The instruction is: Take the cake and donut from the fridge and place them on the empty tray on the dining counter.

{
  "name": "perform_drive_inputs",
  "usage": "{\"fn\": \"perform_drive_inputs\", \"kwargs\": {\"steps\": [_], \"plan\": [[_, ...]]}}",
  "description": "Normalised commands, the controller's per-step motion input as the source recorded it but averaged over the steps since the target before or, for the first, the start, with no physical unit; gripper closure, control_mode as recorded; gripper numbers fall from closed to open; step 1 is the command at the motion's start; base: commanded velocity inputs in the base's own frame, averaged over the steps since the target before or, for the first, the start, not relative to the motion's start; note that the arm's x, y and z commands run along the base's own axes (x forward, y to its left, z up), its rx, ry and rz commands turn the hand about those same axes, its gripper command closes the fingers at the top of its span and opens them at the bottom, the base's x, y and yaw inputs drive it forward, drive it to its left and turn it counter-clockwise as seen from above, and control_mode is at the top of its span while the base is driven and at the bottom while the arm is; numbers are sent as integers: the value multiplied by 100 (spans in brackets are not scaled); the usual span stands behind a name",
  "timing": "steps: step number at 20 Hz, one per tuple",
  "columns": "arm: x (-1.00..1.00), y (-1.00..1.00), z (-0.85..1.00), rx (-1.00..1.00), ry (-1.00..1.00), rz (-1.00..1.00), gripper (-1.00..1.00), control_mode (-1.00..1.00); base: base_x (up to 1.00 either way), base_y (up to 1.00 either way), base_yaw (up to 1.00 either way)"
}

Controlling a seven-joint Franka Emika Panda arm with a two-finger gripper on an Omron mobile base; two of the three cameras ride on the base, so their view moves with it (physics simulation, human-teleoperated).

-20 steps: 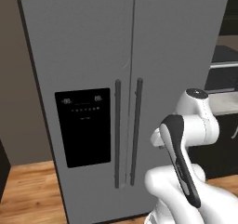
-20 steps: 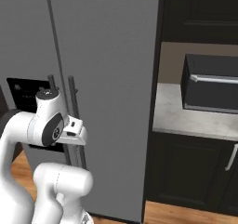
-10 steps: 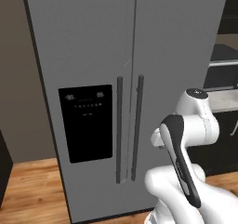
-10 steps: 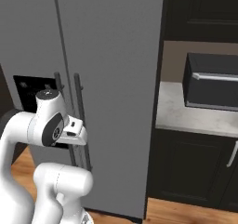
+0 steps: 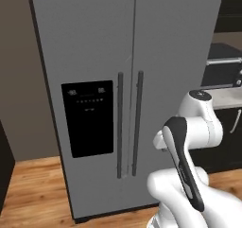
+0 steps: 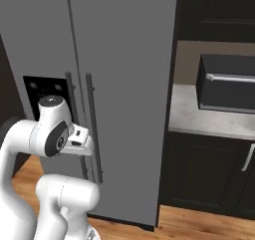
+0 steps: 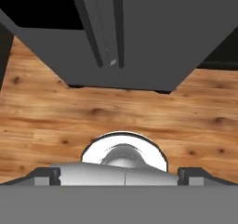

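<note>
So far the job sits at its opening step: the fridge [image 5: 127, 99] stands closed, grey, with two long handles [image 5: 129, 123] meeting at its middle seam and a black panel [image 5: 88, 117] on the left door. The gripper [image 7: 119, 174], jaws wide and empty, points at the floor; next it likely needs raising toward a handle.

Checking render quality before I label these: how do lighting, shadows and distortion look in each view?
Left base view: the fridge is evenly lit, without glare, edges slightly soft. Right base view: flat light, dark cabinets lose detail. Hand view: steep perspective makes the fridge doors fan outward; wooden floor grain stays clear, with dark cabinets beside the fridge.
</note>
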Motion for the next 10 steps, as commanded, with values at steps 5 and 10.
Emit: {"fn": "perform_drive_inputs", "kwargs": {"steps": [5, 10], "plan": [[0, 0, 0, 0, 0, 0, -100, 100, -29, 31, 0], [0, 0, 0, 0, 0, 0, -100, 100, -29, 31, 0]]}}
